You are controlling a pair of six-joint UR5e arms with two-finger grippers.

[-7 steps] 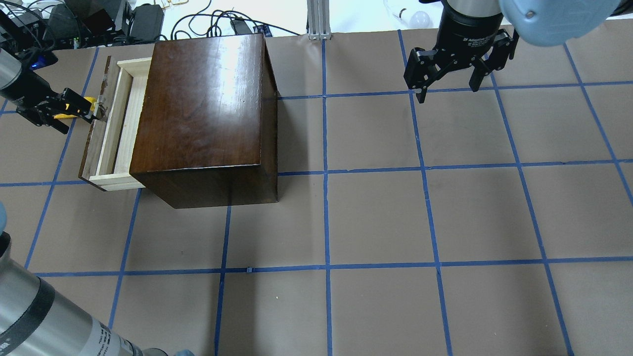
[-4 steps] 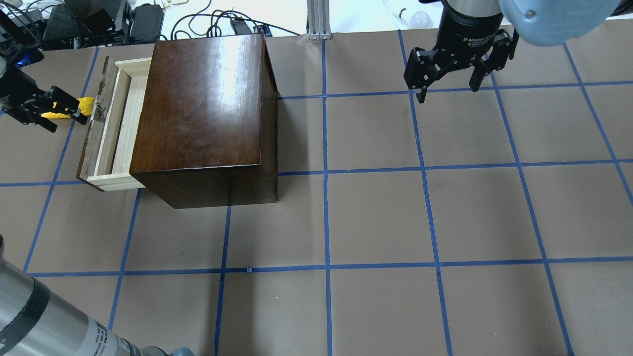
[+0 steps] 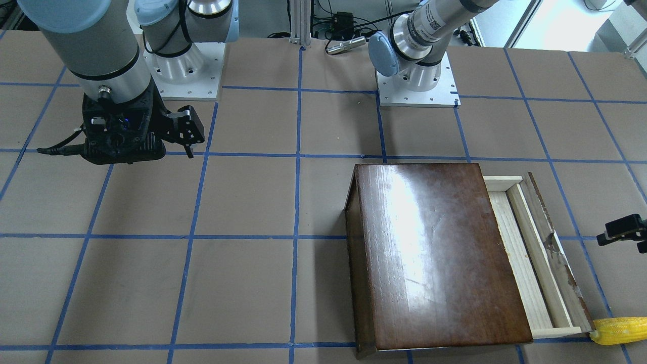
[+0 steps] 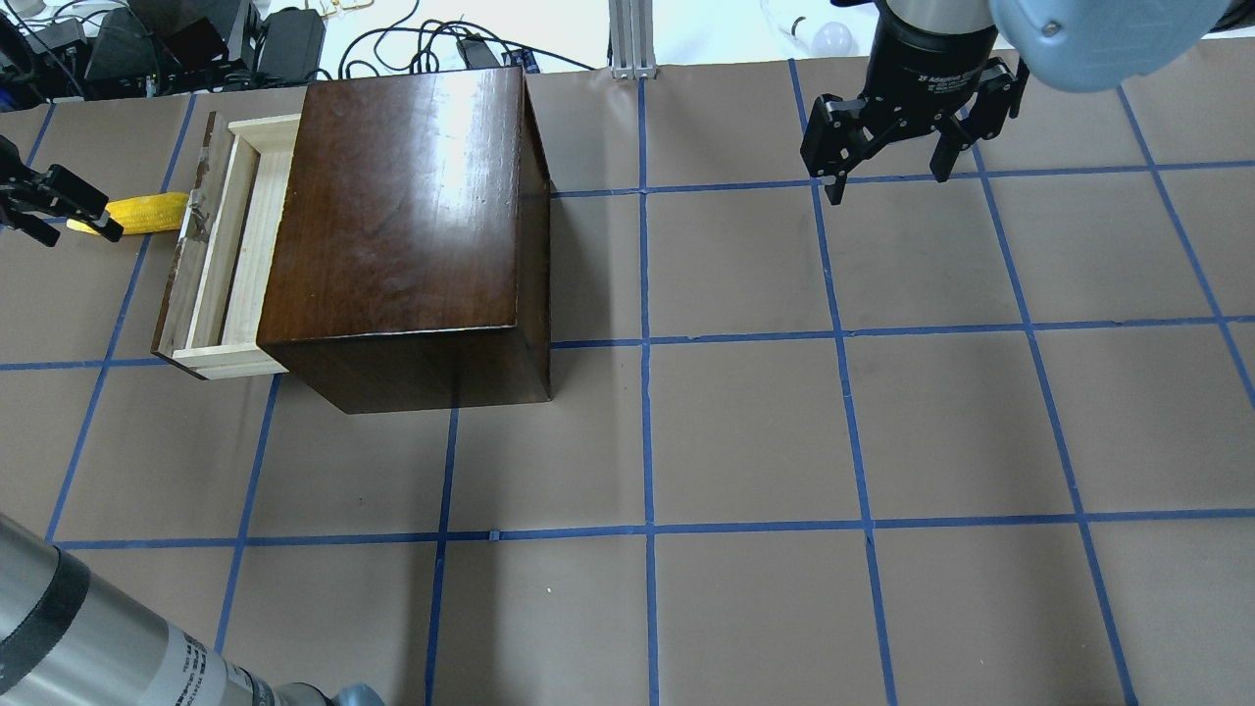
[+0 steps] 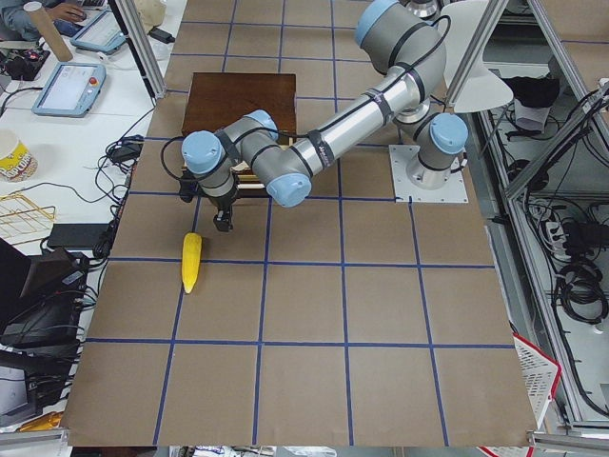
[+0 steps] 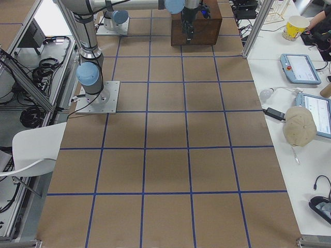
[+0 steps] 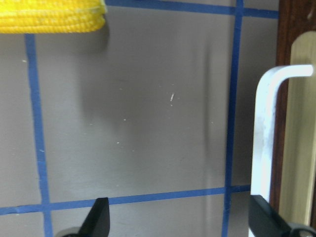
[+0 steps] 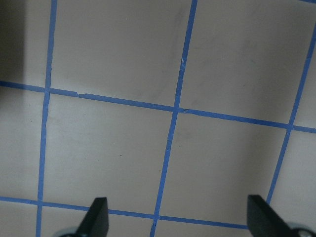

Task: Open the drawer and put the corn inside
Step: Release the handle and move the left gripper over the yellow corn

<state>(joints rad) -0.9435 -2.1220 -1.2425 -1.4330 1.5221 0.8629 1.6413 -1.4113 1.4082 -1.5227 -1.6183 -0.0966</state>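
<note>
The dark-brown cabinet stands at the far left of the table. Its drawer is pulled partly out to the left, showing the empty pine tray, also visible in the front view. The yellow corn lies on the table just outside the drawer's front panel; it also shows in the front view, the left side view and the left wrist view. My left gripper hovers over the table beside the corn, open and empty. My right gripper hangs open and empty at the far right.
The drawer's white handle sits at the right of the left wrist view. Cables and boxes lie beyond the table's far edge. Blue tape lines grid the brown table.
The drawer slid slightly further out. My left gripper then drew back to the left from the drawer's handle, uncovering the corn. The right arm has not moved.
</note>
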